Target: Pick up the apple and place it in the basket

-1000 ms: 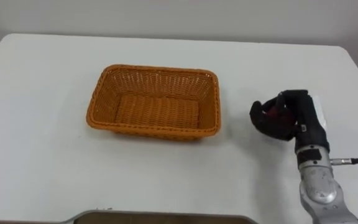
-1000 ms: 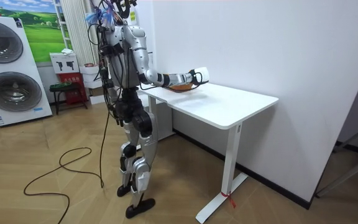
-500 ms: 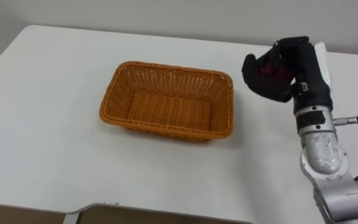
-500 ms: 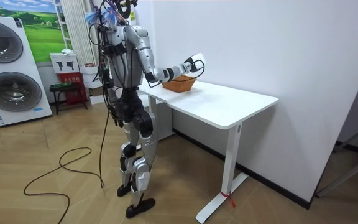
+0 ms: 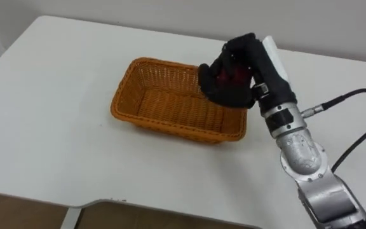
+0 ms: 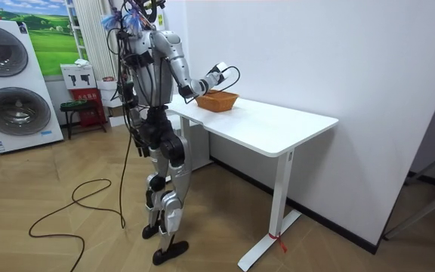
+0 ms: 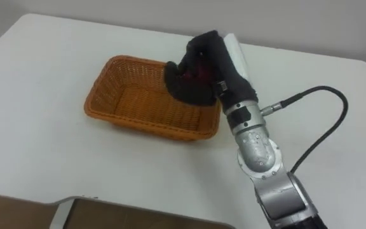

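Above the right end of the orange woven rectangular basket [image 5: 170, 124] on the white surface [image 5: 49, 146], our black right hand [image 5: 237, 92] curls round what seems a small red apple [image 5: 223, 74], mostly hidden, which we judge firm, smooth, light, best cupped around its middle.

My right arm reaches in from the lower right, forearm angled up and leftward. My right hand [image 5: 239, 86] is held raised, its back turned up and to the right, fingers curled round the apple [image 5: 223, 75]. I'm standing upright.
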Tool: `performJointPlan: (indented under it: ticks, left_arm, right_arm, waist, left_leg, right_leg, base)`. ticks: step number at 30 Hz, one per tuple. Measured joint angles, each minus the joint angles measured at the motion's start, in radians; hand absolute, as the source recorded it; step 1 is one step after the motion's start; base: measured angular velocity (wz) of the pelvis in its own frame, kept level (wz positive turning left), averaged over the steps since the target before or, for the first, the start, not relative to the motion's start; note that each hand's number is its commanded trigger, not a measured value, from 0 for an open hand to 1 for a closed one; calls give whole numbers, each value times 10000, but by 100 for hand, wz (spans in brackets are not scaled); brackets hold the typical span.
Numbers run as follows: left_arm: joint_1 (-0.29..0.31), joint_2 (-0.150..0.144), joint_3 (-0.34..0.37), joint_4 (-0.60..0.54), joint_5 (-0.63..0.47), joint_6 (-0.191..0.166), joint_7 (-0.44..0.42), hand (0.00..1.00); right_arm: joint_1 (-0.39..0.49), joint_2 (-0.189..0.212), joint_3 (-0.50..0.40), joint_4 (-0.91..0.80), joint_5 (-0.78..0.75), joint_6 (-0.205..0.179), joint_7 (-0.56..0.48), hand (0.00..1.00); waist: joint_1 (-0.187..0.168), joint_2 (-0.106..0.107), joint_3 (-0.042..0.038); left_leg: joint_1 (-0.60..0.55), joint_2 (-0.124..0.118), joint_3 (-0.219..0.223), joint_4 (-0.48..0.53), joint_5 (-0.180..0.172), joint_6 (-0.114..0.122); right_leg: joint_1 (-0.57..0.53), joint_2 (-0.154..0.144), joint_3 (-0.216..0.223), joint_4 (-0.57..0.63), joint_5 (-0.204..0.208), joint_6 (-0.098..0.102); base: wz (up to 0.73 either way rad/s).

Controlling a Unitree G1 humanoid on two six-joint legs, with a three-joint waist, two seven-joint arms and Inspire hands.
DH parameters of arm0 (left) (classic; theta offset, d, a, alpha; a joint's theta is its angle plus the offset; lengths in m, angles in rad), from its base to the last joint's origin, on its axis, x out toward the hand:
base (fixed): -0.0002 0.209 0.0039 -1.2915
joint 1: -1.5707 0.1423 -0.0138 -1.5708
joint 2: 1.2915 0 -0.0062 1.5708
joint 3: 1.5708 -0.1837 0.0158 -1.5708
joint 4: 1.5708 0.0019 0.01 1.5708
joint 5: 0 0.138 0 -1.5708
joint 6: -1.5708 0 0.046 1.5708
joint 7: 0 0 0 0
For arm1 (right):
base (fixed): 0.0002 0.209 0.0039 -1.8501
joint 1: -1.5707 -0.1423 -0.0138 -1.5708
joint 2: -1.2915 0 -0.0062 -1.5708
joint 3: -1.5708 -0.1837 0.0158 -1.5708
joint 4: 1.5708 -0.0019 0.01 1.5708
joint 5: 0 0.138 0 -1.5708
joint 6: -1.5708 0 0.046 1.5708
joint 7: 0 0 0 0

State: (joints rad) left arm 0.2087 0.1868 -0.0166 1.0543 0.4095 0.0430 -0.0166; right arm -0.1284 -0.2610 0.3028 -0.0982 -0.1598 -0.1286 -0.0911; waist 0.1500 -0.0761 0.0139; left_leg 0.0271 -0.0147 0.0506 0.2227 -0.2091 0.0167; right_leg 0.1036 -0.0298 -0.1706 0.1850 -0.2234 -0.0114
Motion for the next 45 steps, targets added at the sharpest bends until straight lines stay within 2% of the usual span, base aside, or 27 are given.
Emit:
performJointPlan:
  ticks: [7, 13, 21, 26, 29, 32, 35, 36, 40, 41, 43, 45]
  left_arm:
    - [3, 10, -82, -1, -27, -5, 21, 0]
    - [0, 13, -92, -5, -18, -5, -186, 0]
    - [15, 10, -288, 47, -2, -4, -101, 0]
    - [29, 13, -279, 40, -1, -4, 69, 0]
    - [107, 14, -252, 46, 2, -4, 137, 0]
    - [270, 9, -165, 49, -25, -41, 340, 0]
    - [502, -11, 410, 48, -22, -78, 355, 0]
    - [630, -18, 677, 45, -21, -82, 377, 0]
    - [1116, -30, 1404, 35, -18, -138, 627, 0]
    - [1187, -30, 1413, 41, -26, -142, 685, 0]
    - [1372, -43, 1554, 42, -43, -143, 815, 0]
    - [1384, -45, 1627, 38, -38, -143, 941, 0]
  right_arm:
    - [-3, -56, 578, -42, 18, 0, 305, 0]
    - [48, -142, 624, -40, 13, 0, 635, 0]
    - [357, -140, 621, -36, 9, 0, 582, 0]
    - [363, -169, 396, -33, 66, -2, 340, 0]
    - [544, -169, -326, -28, 64, -19, -51, 0]
    - [818, -166, -1197, -78, 391, -20, -657, 0]
    - [1012, -173, -2419, -359, 721, -92, -1489, 0]
    - [1126, -178, -2999, -361, 825, -243, -1900, 0]
    - [1595, -187, -5007, -312, 926, -258, -3525, 0]
    - [1651, -187, -5222, -285, 1016, -274, -3787, 0]
    - [1852, -211, -5997, 306, 1536, -604, -4695, 0]
    - [1999, -265, -6681, 1054, 1997, -628, -5345, 0]
  waist:
    - [31, 151, -84]
    - [-52, 158, -85]
    - [-86, 150, -93]
    - [-285, 120, -98]
    - [-383, 98, -87]
    - [-560, 46, -123]
    - [-882, 48, -122]
    - [-928, 68, -137]
    - [-1297, 106, -159]
    - [-1359, 119, -149]
    - [-1698, 143, -174]
    - [-1832, 152, -169]
  left_leg:
    - [7, 3, 6, -1, 0, 0]
    - [4, 11, 29, 16, 0, 0]
    - [14, 10, 35, 2, 0, -1]
    - [60, -10, -26, 2, 0, 0]
    - [200, -16, -60, -10, 0, 0]
    - [200, -5, -44, -7, 0, 0]
    - [177, -3, -34, 4, -1, -1]
    - [200, -4, -21, 0, -1, -1]
    - [289, 1, 21, -14, -2, 0]
    - [307, 0, 22, -12, -2, 0]
    - [377, 16, 52, -5, -2, -1]
    - [381, 18, 63, -5, -3, -2]
  right_leg:
    - [26, -1, -25, 2, 0, -1]
    - [25, 2, -27, 20, 6, -11]
    - [18, 5, -10, 21, 7, -11]
    - [109, -11, -86, -15, 7, -11]
    - [251, -16, -76, -20, 8, -9]
    - [254, -4, -86, -19, 8, -8]
    - [237, -7, -107, -15, 8, -8]
    - [246, -16, -116, -10, 8, -8]
    - [306, -14, -93, -5, 11, -4]
    - [324, -14, -89, -5, 11, -4]
    - [319, -8, -70, -7, 11, -4]
    - [312, 7, -3, 3, 11, -4]
  base:
    - [0]
    - [0]
    - [0]
    - [5]
    - [3]
    - [-1]
    - [0]
    - [-6]
    - [-2]
    - [-5]
    - [0]
    - [-4]
